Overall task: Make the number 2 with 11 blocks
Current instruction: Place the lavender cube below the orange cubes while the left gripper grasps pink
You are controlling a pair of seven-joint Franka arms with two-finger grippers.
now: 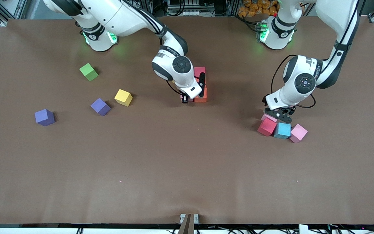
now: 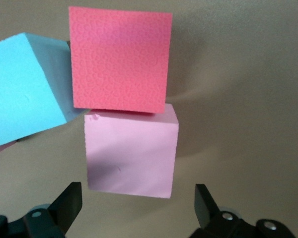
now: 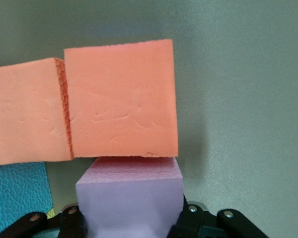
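My right gripper [image 1: 185, 98] [image 3: 129, 218] is shut on a pink cube [image 3: 129, 198], held right beside an orange cube [image 3: 121, 99] that touches a second orange cube [image 3: 25, 119]. In the front view one orange cube [image 1: 202, 94] and a red cube [image 1: 200, 71] show beside that gripper; the arm hides the rest of the group. My left gripper [image 1: 279, 113] [image 2: 136, 203] is open just over a pink cube [image 2: 131, 153] [image 1: 268, 117]. That cube touches a red cube [image 2: 119, 59] [image 1: 266, 126], with a light blue cube [image 2: 25, 89] [image 1: 282, 130] beside it.
Another pink cube [image 1: 298, 132] sits by the light blue one. Toward the right arm's end lie a yellow cube [image 1: 123, 97], two purple cubes [image 1: 100, 106] [image 1: 45, 117] and the lime-green cube [image 1: 89, 71]. A teal-blue surface [image 3: 15, 198] shows beside the held cube.
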